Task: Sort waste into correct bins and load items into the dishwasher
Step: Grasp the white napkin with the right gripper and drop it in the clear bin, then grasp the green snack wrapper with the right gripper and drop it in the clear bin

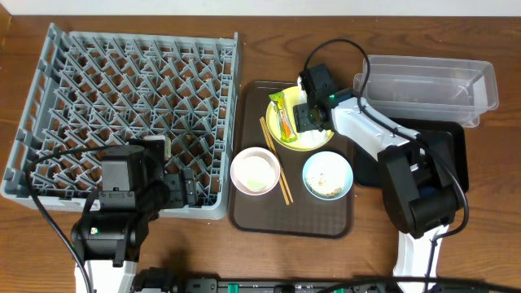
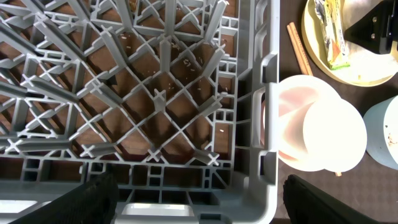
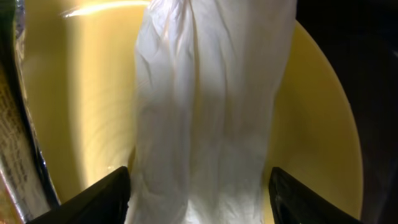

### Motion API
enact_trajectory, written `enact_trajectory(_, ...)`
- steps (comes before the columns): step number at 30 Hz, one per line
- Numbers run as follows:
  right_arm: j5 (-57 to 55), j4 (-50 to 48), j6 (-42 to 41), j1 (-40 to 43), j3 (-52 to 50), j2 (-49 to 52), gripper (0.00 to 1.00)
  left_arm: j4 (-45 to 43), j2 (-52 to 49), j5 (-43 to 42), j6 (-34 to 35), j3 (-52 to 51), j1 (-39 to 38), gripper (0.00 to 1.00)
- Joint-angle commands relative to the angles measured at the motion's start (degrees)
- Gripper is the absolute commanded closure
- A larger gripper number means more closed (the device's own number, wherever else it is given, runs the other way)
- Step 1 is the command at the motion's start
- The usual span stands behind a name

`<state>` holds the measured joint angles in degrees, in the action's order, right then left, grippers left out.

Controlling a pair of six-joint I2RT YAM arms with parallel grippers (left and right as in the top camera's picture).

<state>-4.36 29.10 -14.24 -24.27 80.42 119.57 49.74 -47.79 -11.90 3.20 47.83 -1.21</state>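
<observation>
Wooden tabletop (image 1: 488,252) is left bare at the near right corner. The dish rack (image 1: 122,106) is set at the left, its right wall just beside the brown tray (image 1: 293,213). The clear tub (image 1: 427,85) and black tray (image 1: 452,155) are placed at the right. The left gripper (image 1: 175,187) is held over the rack's near right corner, jaws spread wide and released. The right gripper (image 1: 306,116) is positioned on the plate (image 1: 317,140), beside the wrapper (image 1: 285,114). Its jaws are spread wide astride the napkin (image 3: 205,112), which fills the gap.
</observation>
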Motion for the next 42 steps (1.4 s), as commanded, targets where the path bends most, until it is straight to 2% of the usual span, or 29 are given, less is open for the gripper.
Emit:
enact_trajectory(1,0.1,0.0,-1.2,-1.0,0.6,0.8,0.71,0.2,0.2,-0.5,0.5,1.5,0.2,0.12)
enact_trajectory(2,0.1,0.0,-1.2,-1.0,0.8,-0.1,0.85,0.2,0.2,-0.5,0.5,1.5,0.2,0.12)
enact_trajectory(4,0.1,0.2,-1.2,-0.5,1.6,-1.9,0.99,0.2,0.2,-0.5,0.5,1.5,0.2,0.12)
enact_trajectory(8,-0.9,0.2,-1.3,2.1,4.8,-9.4,0.99,0.2,0.2,-0.5,0.5,1.5,0.2,0.12)
enact_trajectory(9,-4.3,0.2,-3.5,3.8,5.3,-12.3,0.99,0.2,0.2,-0.5,0.5,1.5,0.2,0.12)
enact_trajectory(12,-14.4,1.6,-15.2,7.9,5.3,-16.7,0.99,0.2,0.2,-0.5,0.5,1.5,0.2,0.12)
enact_trajectory(16,-15.1,0.2,-27.3,14.0,5.3,-18.5,0.99,0.4,0.2,-0.5,0.5,1.5,0.2,0.12)
enact_trajectory(20,-15.1,3.5,-41.7,19.9,4.6,-17.7,0.99,0.4,0.2,-0.6,0.5,1.5,0.2,0.12)
enact_trajectory(21,-15.1,5.0,-44.3,21.0,4.6,-17.2,0.99,0.4,0.2,-0.6,0.5,1.5,0.2,0.12)
enact_trajectory(23,-15.1,5.5,-44.7,21.9,4.6,-16.3,0.99,0.4,0.2,-0.6,0.5,1.5,0.2,0.12)
enact_trajectory(24,-15.1,5.5,-44.7,22.3,4.6,-15.6,0.95,0.4,0.2,-0.6,0.5,1.5,0.2,0.12)
enact_trajectory(26,-15.1,5.4,-44.7,22.8,4.6,-14.8,0.73,0.4,0.2,-0.6,0.5,1.5,0.2,0.12)
enact_trajectory(27,-14.6,5.4,-44.6,22.8,4.6,-14.7,0.58,0.4,0.2,-0.6,0.5,1.5,0.2,0.12)
enact_trajectory(28,-13.9,4.7,-43.7,22.7,4.6,-14.7,0.33,0.4,0.2,-0.6,0.5,1.5,0.2,0.12)
enact_trajectory(29,-12.7,3.5,-41.2,22.7,4.6,-14.8,0.19,0.4,0.2,-0.6,0.5,1.5,0.2,0.12)
enact_trajectory(30,-10.7,1.5,-36.6,22.7,4.6,-15.0,0.12,0.4,0.2,-0.6,0.5,1.5,0.2,0.12)
enact_trajectory(31,-6.4,-1.2,-31.1,22.6,4.6,-15.4,0.09,0.4,0.2,-0.5,0.5,1.5,0.2,0.12)
enact_trajectory(35,11.8,-6.9,-9.3,18.2,4.6,-17.0,0.14,0.4,0.2,-0.5,0.5,1.5,0.2,0.12)
enact_trajectory(37,13.6,-4.9,-0.1,13.1,4.6,-16.8,0.13,0.4,0.2,-0.5,0.5,1.5,0.2,0.12)
enact_trajectory(42,6.7,-1.5,2.8,2.2,4.6,-12.8,0.1,0.5,0.2,-0.6,0.5,1.5,0.2,0.12)
